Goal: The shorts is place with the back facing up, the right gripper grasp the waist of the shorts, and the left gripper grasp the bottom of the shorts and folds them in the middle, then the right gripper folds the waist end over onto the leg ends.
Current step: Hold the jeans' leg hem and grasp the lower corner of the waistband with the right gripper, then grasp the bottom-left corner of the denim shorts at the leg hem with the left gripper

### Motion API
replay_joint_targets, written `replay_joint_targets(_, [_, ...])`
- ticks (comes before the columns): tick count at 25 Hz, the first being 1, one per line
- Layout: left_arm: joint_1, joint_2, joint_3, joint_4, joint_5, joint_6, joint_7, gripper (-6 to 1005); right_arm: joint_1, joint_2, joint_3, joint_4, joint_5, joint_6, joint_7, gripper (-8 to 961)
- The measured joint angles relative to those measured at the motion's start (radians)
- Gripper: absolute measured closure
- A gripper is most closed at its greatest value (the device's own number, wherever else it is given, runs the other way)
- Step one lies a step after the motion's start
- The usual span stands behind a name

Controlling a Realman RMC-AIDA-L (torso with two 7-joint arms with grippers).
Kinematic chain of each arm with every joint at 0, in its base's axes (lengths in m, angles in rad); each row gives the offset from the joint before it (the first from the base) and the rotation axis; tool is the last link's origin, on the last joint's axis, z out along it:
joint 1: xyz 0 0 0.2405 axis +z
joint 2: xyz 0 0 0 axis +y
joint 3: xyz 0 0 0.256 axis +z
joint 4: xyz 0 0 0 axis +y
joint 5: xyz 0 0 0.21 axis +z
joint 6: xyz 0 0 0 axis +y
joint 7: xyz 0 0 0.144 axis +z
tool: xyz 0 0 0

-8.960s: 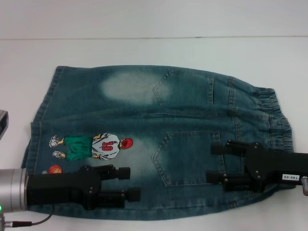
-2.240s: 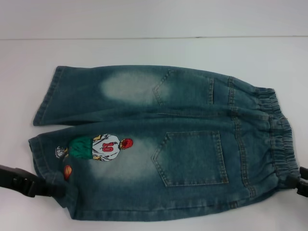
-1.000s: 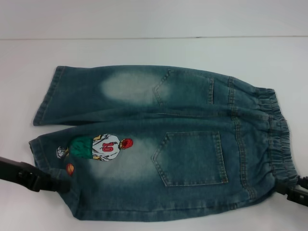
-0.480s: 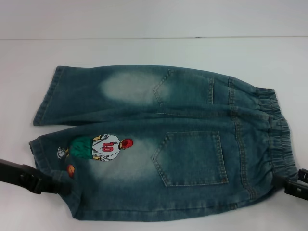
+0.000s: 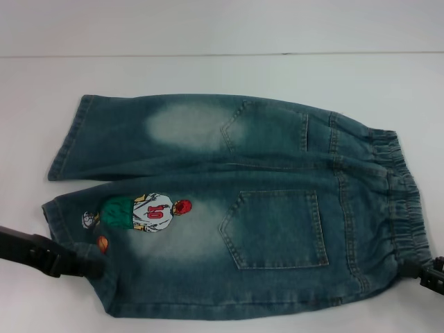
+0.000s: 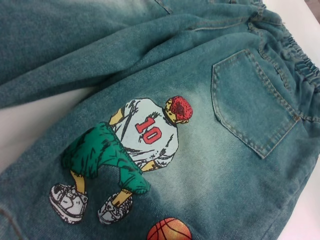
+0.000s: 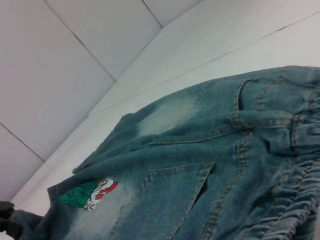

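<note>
The shorts (image 5: 229, 208) lie back up on the white table, leg hems to the left and elastic waist (image 5: 399, 201) to the right. My left gripper (image 5: 87, 266) is at the near leg hem, just below the orange ball (image 5: 103, 243), and is shut on the puckered denim there. At the near corner of the waist, by the frame's edge, my right gripper (image 5: 416, 270) is closing on fabric drawn into a point. The player print (image 6: 135, 145) fills the left wrist view. In the right wrist view the waist (image 7: 295, 200) is close, and the left gripper (image 7: 6, 217) shows far off.
The far leg hem (image 5: 66, 142) lies flat and apart from the near leg, with a wedge of table between them. White table (image 5: 222, 76) surrounds the shorts, with its back edge near the top of the head view.
Nine seconds ago both grippers hovered open over the shorts; since then they have gone to the near edge and the left one has gripped it, bunching the near hem. In the last second the right gripper shifted slightly.
</note>
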State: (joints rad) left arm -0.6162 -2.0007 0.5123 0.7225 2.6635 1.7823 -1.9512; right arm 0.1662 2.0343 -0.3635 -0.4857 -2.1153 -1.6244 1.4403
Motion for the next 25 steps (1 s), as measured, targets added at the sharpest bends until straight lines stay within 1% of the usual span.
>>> replay_joint_targets(5, [0.000,-0.002,0.000,0.000,0.004,0.000,0.000,907,0.000,0.000,-0.006,0.000,0.000,0.006,0.000,520])
replay_joint_targets(10, [0.000,-0.004,0.000,0.000,0.004,0.000,0.000,907,-0.003,0.000,-0.008,0.000,0.000,0.006,0.004,768])
replay_joint_targets(21, [0.009,-0.004,-0.004,-0.002,-0.001,0.003,0.000,907,0.002,0.000,-0.009,-0.003,-0.034,0.000,-0.002,906])
replay_joint_targets(25, [0.023,-0.004,-0.010,-0.002,-0.002,0.010,0.002,907,0.003,0.001,-0.008,-0.004,-0.048,-0.012,-0.014,906])
